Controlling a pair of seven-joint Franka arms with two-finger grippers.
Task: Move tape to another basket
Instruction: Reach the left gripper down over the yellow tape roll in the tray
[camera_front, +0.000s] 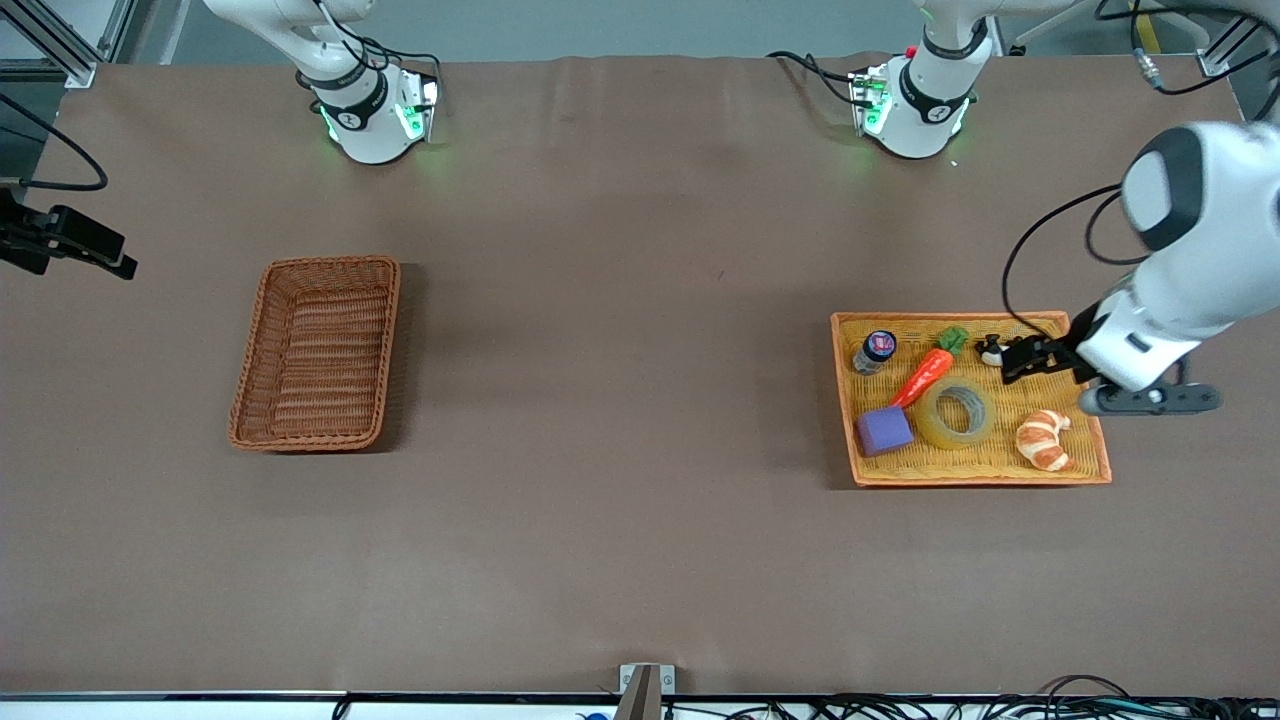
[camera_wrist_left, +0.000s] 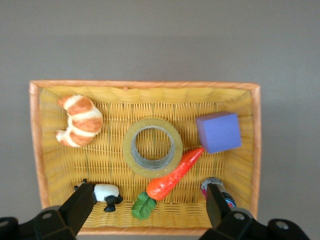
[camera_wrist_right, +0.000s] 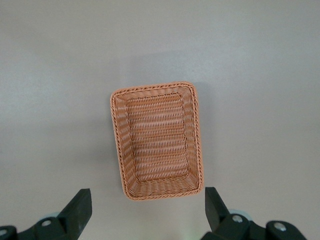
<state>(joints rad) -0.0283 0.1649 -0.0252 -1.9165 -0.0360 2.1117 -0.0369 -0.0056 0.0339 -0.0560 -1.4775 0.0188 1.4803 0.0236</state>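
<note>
Tape (camera_front: 957, 412): flat in tray (camera_front: 1090, 478), carrot (camera_front: 922, 377) touching. My left pincer (camera_front: 1022, 361) above, wide open, empty; right pincer (camera_wrist_right: 145, 210) open, empty over basket (camera_front: 318, 350). Risk: snagging carrot.

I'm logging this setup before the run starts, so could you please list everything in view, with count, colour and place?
tape: one, translucent yellowish, in the yellow tray, beside the cube.
basket: one, reddish-brown wicker, toward the right arm's end of the table.
yellow tray: one, yellow-orange, toward the left arm's end.
cube: one, purple, in the tray.
carrot: one, orange with green top, in the tray.
croissant: one, golden, in the tray.
bottle: one, small, dark-capped, in the tray.
toy animal: one, black and white, in the tray.
left gripper: open, over the tray.
right gripper: open, above the basket.
</note>
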